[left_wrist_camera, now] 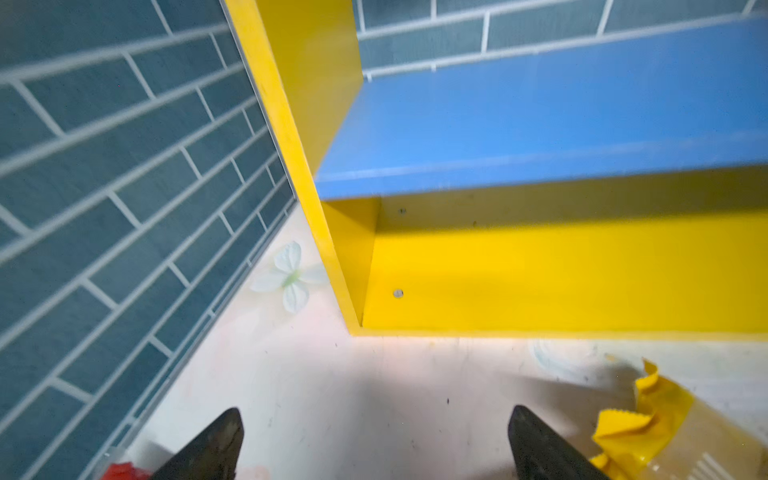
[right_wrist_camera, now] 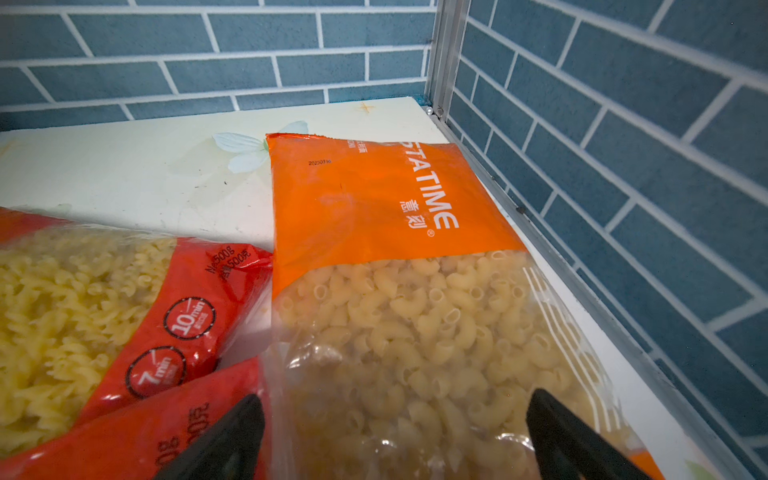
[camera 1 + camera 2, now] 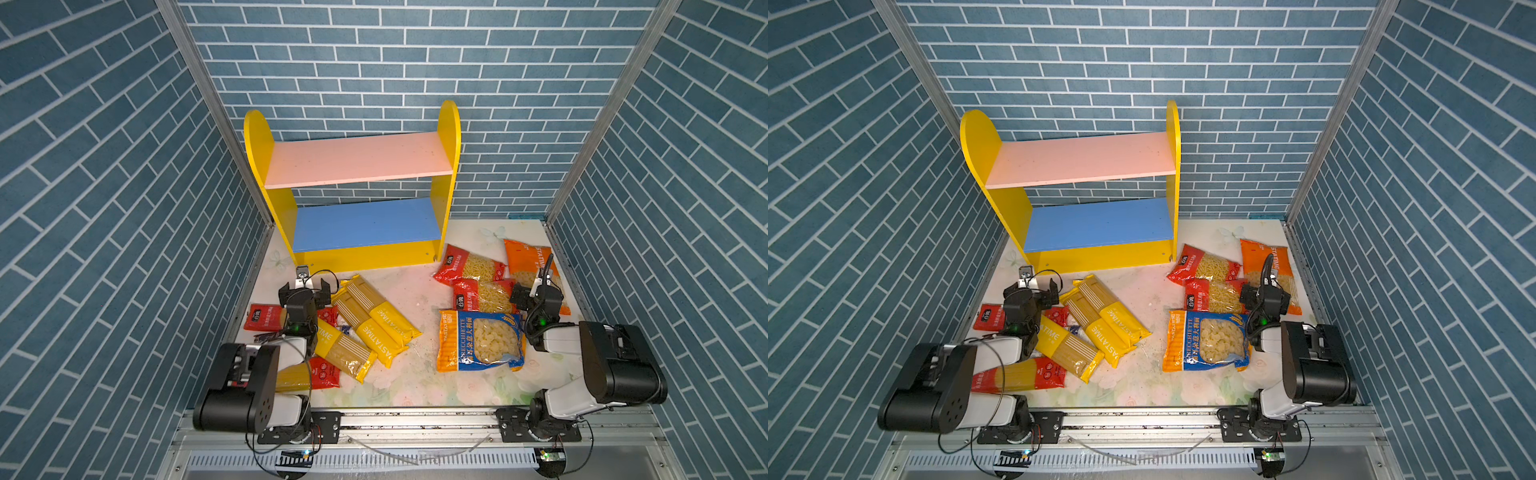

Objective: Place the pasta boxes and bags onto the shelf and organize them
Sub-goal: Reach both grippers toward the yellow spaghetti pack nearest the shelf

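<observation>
The shelf (image 3: 357,160) stands at the back with its pink upper board and blue lower board (image 1: 540,124) both bare. Pasta packs lie on the table: three yellow spaghetti packs (image 3: 374,316), two red spaghetti packs, two red fusilli bags (image 3: 469,264), an orange macaroni bag (image 2: 395,199) and a blue-orange bag (image 3: 482,340). My left gripper (image 1: 376,415) is open over bare table before the shelf's left foot, holding nothing. Over the orange bag hangs my right gripper (image 2: 395,403), open and with nothing gripped.
Blue brick-patterned walls (image 3: 104,208) close in the left, back and right sides, with metal frame posts (image 2: 444,54) at the corners. The flower-printed table (image 3: 415,291) ends at a metal rail (image 3: 415,419) in front, where both arm bases sit.
</observation>
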Motion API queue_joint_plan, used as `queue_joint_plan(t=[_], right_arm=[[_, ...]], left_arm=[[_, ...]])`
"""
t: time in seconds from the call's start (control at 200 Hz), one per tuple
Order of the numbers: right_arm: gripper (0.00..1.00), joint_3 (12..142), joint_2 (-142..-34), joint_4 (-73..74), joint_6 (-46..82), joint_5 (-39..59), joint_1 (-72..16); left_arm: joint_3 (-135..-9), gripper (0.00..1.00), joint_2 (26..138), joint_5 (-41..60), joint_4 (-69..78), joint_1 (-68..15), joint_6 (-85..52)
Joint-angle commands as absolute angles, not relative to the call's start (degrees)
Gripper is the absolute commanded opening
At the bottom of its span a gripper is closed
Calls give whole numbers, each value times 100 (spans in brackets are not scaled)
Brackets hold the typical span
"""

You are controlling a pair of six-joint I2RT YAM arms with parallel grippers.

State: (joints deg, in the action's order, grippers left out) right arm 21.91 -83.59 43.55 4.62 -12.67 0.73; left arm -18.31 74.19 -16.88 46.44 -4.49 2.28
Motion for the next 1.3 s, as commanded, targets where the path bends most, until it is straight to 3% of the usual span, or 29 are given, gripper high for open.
queue_joint_plan(t=[0.0, 0.115, 0.22, 0.28, 0.345, 0.465, 0.52, 0.68, 0.895, 1.06, 1.295], right_arm=[[99, 2845, -7735, 3185, 391, -1457, -28], [99, 3245, -7296, 2386, 860, -1762, -163], [99, 4622, -7070, -345, 1878, -2369, -307], [99, 5313, -7155, -1377, 1947, -1691, -301], [99, 5632, -7187, -1959, 2855, -1410, -246], [94, 5224, -6900, -1254, 3229, 696, -141], [90, 5150, -6894, -1176, 3607, 981, -258], [84, 5510, -7231, -1884, 3838, 597, -1285], [77, 5978, -8035, -2185, 3797, 712, -2745], [72, 6532, -8948, -2202, 3676, 1270, -3557], [66, 6979, -10188, -1672, 3809, 2239, -3887]], left_arm=[[-2124, 100, 6749, -2166, 3468, -509, -36], [-2411, 100, 6082, -2400, 2244, -510, -653], [-3015, 100, 5440, -2909, 402, -510, -1737], [-3428, 100, 5180, -3106, -707, -502, -2582], [-3760, 100, 4914, -3033, -1859, -453, -3369], [-3484, 99, 4368, -1069, -1329, 31, -3183], [-3566, 88, 4330, -991, -1530, 53, -3229], [-4556, 73, 5072, -807, -3085, -38, -3208], [-4666, 74, 5283, -2177, -3512, -1890, -3790], [-4586, 75, 5855, -2217, -3079, -3206, -4451], [-4407, 75, 6932, -1896, -2240, -4372, -4865]])
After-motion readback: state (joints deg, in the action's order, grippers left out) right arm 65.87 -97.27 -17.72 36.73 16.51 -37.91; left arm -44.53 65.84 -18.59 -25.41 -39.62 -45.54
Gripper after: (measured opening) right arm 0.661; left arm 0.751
